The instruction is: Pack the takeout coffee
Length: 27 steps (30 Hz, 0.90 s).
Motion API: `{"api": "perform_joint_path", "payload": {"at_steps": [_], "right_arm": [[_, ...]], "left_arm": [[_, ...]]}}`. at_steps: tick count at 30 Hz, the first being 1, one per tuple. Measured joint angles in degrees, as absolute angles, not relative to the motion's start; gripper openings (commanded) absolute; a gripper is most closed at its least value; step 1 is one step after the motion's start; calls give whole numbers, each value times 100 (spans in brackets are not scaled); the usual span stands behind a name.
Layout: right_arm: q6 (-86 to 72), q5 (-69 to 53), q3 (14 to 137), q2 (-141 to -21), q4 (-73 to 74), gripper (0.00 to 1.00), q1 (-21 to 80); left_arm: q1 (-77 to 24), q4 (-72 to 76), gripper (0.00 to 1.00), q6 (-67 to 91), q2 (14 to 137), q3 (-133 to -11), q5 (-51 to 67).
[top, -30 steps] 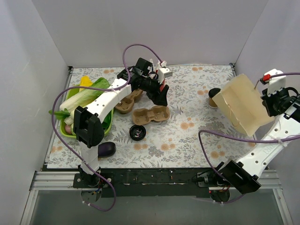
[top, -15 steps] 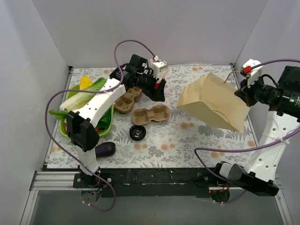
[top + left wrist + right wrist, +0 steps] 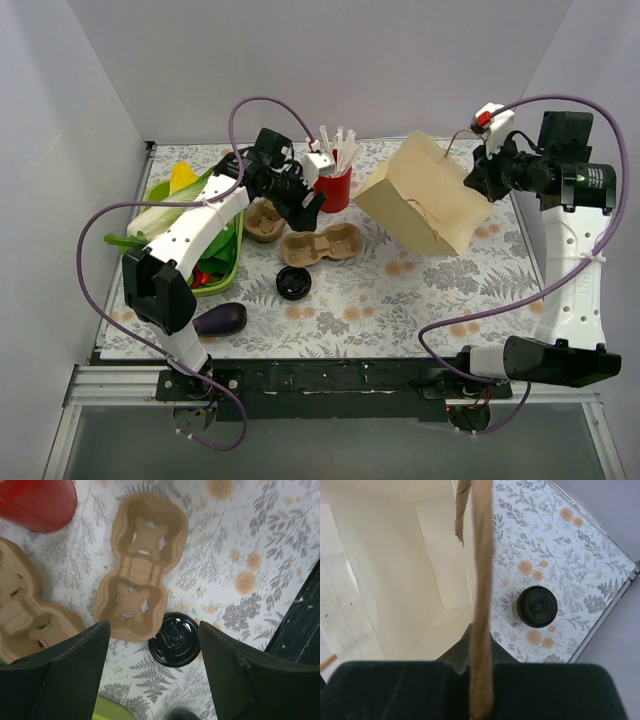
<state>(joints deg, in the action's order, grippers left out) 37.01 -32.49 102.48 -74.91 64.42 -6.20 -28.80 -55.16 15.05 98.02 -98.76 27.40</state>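
right claw (image 3: 476,672) is pinched shut on the paper bag (image 3: 420,200) by its rim, and the bag hangs tilted. left claw (image 3: 305,205) is open and empty, well away from the bag. takeout coffee (image 3: 536,606) stands upright and lidded, just outside the bag's side wall. Expect thin kraft: light, crushable, maybe liquid inside. Grip mid-wall below the lid rim, gently, and keep it vertical.

Right gripper (image 3: 475,672) at btm, jaws pinched on the bag's rim, twisted paper handle (image 3: 481,580) running up the ctr. Left of it: open paper bag (image 3: 385,580), pale inside. Right of it: black-lidded takeout coffee (image 3: 536,606), upright on floral tablecloth (image 3: 545,535), near the bag's edge.
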Motion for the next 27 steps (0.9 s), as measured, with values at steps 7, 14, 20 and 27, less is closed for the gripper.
{"api": "perform_joint_path", "payload": {"at_steps": [7, 14, 20, 27], "right_arm": [[3118, -2250, 10248, -7909, 6401, 1, -165], [2888, -2012, 10134, -7856, 6324, 1, -141], [2864, -1837, 10132, -7815, 6322, 1, -141], [2862, -1798, 9915, -7647, 6364, 1, -139]], "left_arm": [[-3057, -5594, 65, 2383, 10390, -9736, 2106], [-3170, -5352, 67, 3208, 10481, -9332, 1835], [-3208, -4858, 69, 2137, 10422, -8735, 2239], [-3208, -4403, 65, 523, 10339, -8018, 2460]]}}
